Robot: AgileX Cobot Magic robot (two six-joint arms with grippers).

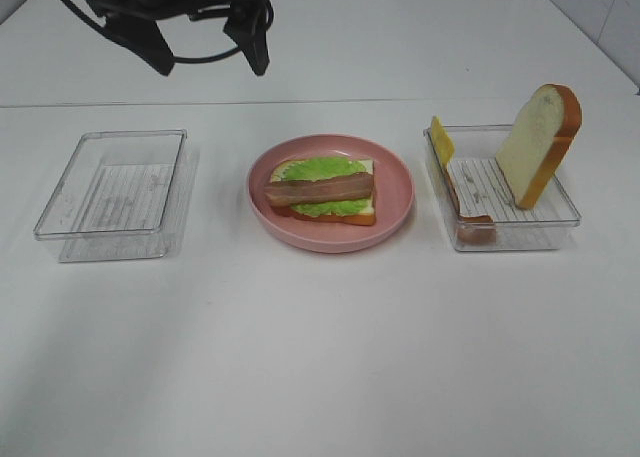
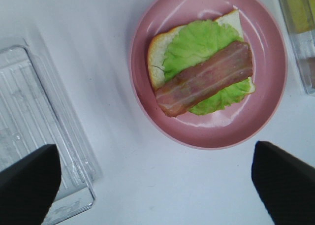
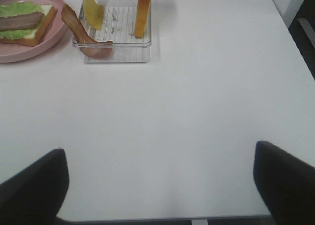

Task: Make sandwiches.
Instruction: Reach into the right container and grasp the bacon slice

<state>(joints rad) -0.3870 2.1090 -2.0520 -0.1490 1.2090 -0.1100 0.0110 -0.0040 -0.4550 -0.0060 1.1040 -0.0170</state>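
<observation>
White table (image 1: 320, 357): half-built sandwich (image 1: 320, 192) on pink plate (image 1: 396, 191); bread (image 1: 540, 142), cheese (image 1: 441, 139), bacon (image 1: 476, 227) in tray (image 1: 562, 218); left tool (image 2: 155, 151), right tool (image 3: 160, 148) wide open, empty.

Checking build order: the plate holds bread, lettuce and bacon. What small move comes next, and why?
Probably move the open right gripper toward the cheese slice standing in the right tray: the stack on the plate ends at bacon, and the cheese and spare bread slice both wait in that tray.
</observation>
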